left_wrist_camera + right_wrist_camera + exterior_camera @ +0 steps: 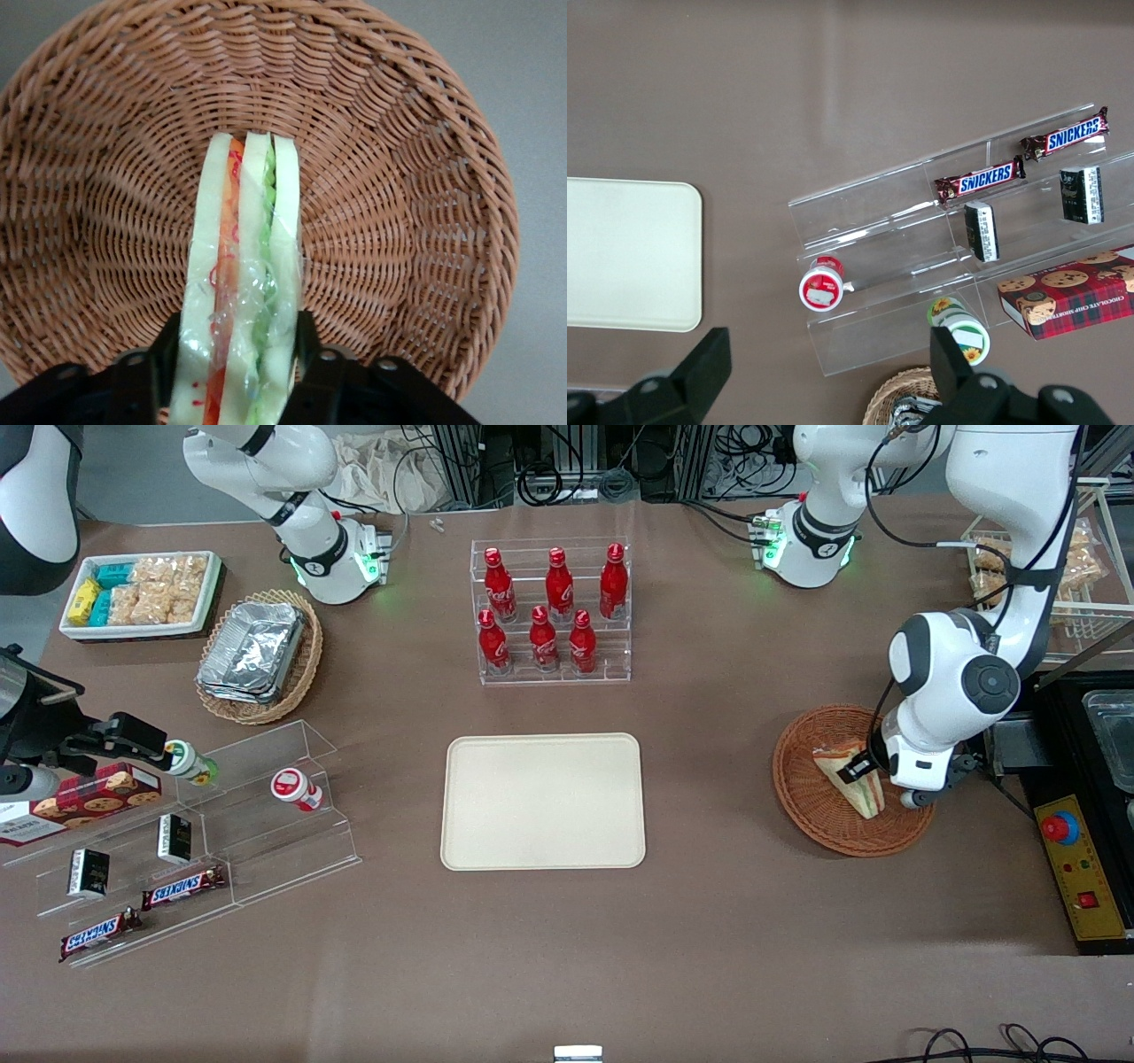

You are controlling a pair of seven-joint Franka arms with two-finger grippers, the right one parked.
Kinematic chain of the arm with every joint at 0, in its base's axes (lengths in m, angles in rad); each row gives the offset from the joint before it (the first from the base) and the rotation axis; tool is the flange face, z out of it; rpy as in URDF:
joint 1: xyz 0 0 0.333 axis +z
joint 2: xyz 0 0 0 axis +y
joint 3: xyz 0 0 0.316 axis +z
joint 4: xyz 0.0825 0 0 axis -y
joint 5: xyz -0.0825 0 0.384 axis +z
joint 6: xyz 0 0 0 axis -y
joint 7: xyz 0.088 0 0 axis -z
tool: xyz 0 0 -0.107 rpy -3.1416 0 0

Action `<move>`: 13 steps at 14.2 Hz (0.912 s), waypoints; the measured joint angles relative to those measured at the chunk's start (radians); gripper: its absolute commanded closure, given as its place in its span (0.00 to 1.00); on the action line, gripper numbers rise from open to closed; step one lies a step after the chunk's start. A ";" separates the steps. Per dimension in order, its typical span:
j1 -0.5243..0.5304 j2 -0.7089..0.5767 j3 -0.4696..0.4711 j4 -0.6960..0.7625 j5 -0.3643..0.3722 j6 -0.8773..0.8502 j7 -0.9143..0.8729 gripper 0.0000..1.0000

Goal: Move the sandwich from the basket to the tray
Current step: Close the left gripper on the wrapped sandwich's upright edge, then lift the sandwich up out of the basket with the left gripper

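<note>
Front view shows the tray [543,801] flat on the table, well apart from the basket [811,802]. Inside that basket sits the sandwich [241,292]. Down over it, the gripper [235,354] has both fingers [165,352] squeezing its sides.

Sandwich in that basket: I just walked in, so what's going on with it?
The left arm's gripper is down in the round wicker basket, its fingers on either side of the wrapped sandwich. The sandwich is still in the basket. The cream tray, toward the middle of the table, has nothing on it yet.
</note>
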 measured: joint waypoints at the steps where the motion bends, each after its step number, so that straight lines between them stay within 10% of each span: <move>1: -0.001 0.000 -0.002 0.001 0.000 0.001 -0.011 1.00; 13: -0.006 -0.117 -0.028 0.499 0.000 -0.765 -0.025 1.00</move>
